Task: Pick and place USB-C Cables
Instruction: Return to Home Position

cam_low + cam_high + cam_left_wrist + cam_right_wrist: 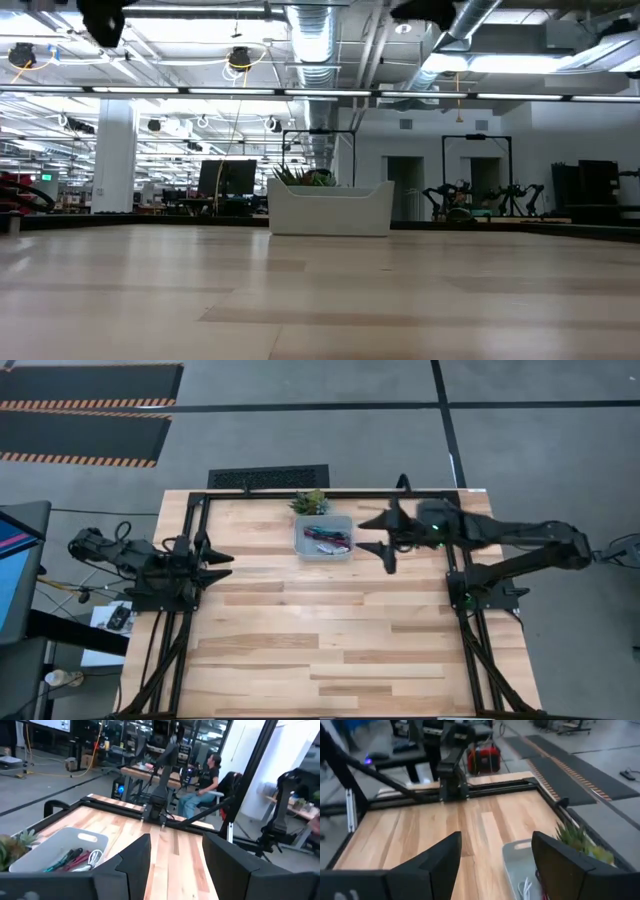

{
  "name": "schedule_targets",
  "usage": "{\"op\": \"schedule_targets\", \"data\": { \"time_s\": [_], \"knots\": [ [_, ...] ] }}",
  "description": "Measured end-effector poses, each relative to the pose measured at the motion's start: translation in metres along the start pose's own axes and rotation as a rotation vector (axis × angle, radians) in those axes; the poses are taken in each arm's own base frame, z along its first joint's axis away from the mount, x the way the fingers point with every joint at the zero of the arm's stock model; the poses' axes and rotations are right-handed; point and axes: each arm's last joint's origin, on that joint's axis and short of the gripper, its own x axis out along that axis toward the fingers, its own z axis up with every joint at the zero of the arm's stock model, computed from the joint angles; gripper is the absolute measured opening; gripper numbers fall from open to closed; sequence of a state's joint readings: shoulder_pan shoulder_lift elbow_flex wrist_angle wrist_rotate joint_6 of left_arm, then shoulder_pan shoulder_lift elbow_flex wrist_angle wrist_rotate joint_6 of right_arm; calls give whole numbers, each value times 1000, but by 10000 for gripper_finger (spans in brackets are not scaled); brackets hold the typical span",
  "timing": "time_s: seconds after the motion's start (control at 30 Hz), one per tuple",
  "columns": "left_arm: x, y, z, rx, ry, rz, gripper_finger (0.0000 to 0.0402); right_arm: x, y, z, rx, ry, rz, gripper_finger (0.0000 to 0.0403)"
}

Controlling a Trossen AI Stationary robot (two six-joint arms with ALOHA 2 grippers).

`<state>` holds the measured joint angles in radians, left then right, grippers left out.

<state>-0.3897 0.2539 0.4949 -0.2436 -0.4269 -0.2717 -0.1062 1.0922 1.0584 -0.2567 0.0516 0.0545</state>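
High view: right claw (380, 536) gapes wide (empty) beside bin (300, 550).

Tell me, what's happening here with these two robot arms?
Two robot arms stand at a wooden table. Several coloured cables lie inside a clear bin near the table's far edge, next to a small potted plant. The right pincer hovers just beside the bin, open and holding nothing. The left pincer waits over the table's left side, also open and empty.
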Motion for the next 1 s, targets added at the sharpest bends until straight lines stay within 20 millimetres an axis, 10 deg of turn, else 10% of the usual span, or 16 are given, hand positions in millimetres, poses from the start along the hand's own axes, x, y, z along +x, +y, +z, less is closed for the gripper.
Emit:
{"op": "schedule_targets", "data": {
  "time_s": [0.57, 1.0],
  "knots": [
    [-7, 20, -61, -50, -24, -20, 168, -48, -13, -133, 215, -280, -54, 265],
    [10, 20, -111, -66, 9, -188, 168, -47, -17, -191, 326, -345, -39, 265]
  ]
}}
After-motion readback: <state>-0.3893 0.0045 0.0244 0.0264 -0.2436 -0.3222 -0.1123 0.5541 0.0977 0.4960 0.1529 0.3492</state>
